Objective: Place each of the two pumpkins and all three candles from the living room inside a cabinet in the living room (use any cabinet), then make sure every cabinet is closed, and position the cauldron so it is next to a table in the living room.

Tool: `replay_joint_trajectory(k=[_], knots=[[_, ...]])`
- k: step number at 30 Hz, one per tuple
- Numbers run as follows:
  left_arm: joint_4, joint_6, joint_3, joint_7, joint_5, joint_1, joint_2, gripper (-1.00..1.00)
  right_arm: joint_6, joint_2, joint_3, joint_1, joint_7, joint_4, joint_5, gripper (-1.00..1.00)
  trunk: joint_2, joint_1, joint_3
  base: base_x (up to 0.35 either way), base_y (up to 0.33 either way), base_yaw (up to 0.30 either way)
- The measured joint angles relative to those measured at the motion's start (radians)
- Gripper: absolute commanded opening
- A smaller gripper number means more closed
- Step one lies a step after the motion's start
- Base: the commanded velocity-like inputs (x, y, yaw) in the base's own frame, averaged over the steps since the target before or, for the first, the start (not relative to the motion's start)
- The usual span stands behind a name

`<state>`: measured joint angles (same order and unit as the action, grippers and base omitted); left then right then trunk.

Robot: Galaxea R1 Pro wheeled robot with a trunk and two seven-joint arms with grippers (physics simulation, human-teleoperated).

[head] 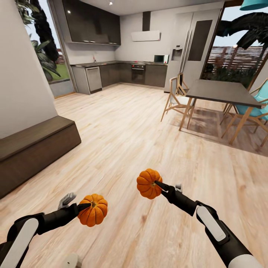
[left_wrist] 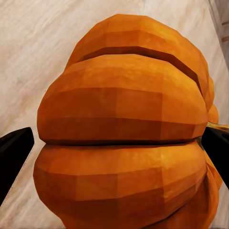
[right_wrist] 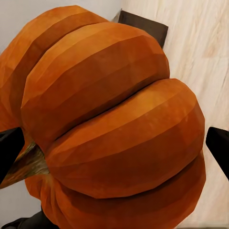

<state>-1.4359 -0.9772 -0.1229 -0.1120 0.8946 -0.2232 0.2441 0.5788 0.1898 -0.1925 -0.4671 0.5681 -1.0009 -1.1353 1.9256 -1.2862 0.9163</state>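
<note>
- Head view: two bright-orange ribbed pumpkins are being carried above the pale wooden plank floor (head: 123,123). The left claw (head: 82,207) is seen clamped on the left pumpkin (head: 93,215), and the right claw (head: 160,186) is clamped on the right pumpkin (head: 148,183), one dark finger laid across its stem end.
- The long, low dark-brown wooden cabinet (head: 35,149) is found ahead and to the left, against the white wall (head: 22,74), its long axis running along that wall and away into the room. It lies well apart from both claws, on the left arm's side, so the left arm is judged the nearer one. The fronts appear shut, and both claws are occupied; opening a front is judged to be the sticking point.
- A dark-topped dining surface (head: 219,92) with wooden chairs is seen at the far right, with grey kitchen cupboards (head: 123,74) at the back.
- Left wrist view: the pumpkin (left_wrist: 124,138) is shown close up between the two black fingertips (left_wrist: 14,152), one at each flank, gripped above the floor.
- Right wrist view: the second pumpkin (right_wrist: 109,119) is held the same way, its brown stem (right_wrist: 28,164) pointing sideways towards one black fingertip (right_wrist: 9,152). A dark-brown edge (right_wrist: 143,26), probably the cabinet, is glimpsed beyond it where wall meets floor.
</note>
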Motion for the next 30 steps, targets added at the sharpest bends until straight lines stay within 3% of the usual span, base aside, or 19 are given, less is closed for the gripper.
replay_joint_trajectory(k=[10, 30], knots=[[0.000, 0.000, 0.000, 0.000, -0.002, 0.000, 0.000, -1.00, -0.002, -0.003, -0.001, 0.000, -0.001, 0.000, 0.002, -1.00, 0.000, 0.000, 0.000, -0.109, 0.249, 0.228], [0.000, 0.000, -0.003, -0.002, 0.002, 0.000, 0.000, -1.00, -0.001, -0.003, -0.001, 0.000, -0.003, -0.001, 0.008, -1.00, 0.000, 0.000, 0.000, -0.003, 0.060, 0.282]])
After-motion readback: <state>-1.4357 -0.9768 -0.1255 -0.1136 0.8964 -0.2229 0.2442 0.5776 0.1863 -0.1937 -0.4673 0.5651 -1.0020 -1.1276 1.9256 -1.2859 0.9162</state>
